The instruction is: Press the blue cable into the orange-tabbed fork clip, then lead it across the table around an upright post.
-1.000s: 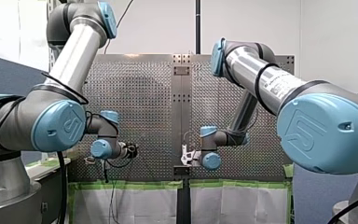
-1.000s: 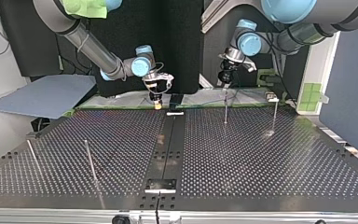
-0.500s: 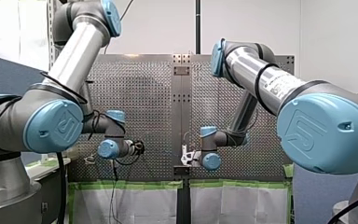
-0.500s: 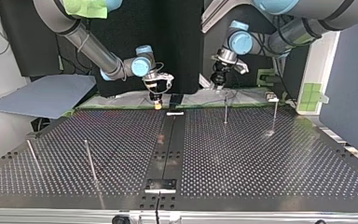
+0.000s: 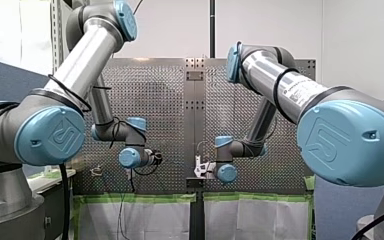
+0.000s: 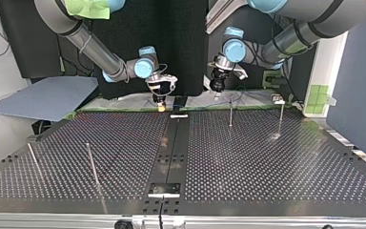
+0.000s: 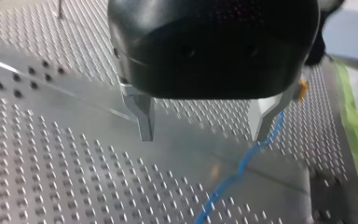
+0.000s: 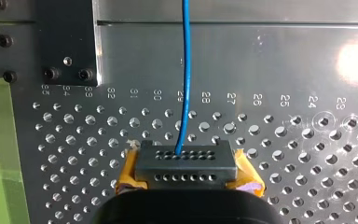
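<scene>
The blue cable (image 8: 185, 70) runs straight out over the perforated plate from my right gripper (image 8: 186, 164), which holds a dark holed block that the cable comes out of, yellow pads showing at both sides. That gripper (image 6: 160, 106) hangs at the table's far edge in the top view. My left gripper (image 7: 204, 134) hovers open just above the plate, metal fingers apart. The cable (image 7: 235, 175) lies under and beside one finger (image 7: 265, 119), not between them. In the top view my left gripper (image 6: 214, 88) is to the right of the right one. I cannot pick out the fork clip.
Thin upright posts stand on the perforated table (image 6: 267, 167): two at the top view's right (image 6: 230, 112) (image 6: 281, 119) and two at its left (image 6: 91, 164) (image 6: 33, 160). Green tape (image 7: 354, 135) lines the table edge. A grey-blue board (image 6: 47, 98) lies beyond the left side.
My left arm has swung toward the table's middle, leftward in the top view and rightward in the front view, closer to the right gripper. The right arm has not moved.
</scene>
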Action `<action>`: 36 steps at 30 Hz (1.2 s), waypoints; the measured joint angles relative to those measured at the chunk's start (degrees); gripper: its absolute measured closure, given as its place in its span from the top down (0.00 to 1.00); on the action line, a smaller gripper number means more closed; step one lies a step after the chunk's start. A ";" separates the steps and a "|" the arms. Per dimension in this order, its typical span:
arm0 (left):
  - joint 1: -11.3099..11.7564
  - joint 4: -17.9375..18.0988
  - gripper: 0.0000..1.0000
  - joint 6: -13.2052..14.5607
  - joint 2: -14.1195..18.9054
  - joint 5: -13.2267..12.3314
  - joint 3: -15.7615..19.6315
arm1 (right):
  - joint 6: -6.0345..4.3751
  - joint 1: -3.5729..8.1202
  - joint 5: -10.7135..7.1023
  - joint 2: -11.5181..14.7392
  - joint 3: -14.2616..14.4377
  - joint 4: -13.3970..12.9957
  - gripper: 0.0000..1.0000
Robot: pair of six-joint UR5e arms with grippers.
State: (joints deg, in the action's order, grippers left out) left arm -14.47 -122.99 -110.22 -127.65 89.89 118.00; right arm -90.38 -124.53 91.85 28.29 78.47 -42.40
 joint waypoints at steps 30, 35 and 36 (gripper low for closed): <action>0.01 0.20 0.99 9.26 -3.53 6.17 -6.06 | 0.18 -0.24 -0.09 -0.18 -0.15 0.03 0.00; 0.05 -1.76 0.99 9.24 -3.58 6.25 -7.78 | 0.13 -0.28 -0.11 -0.22 -0.25 0.15 0.00; 0.08 -2.19 0.99 9.24 -3.58 6.29 -8.14 | 0.12 -0.28 -0.13 -0.23 -0.27 0.17 0.00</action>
State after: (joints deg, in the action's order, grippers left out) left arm -14.39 -125.18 -100.98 -131.24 96.18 109.86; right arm -90.26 -124.81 91.73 28.06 78.20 -42.23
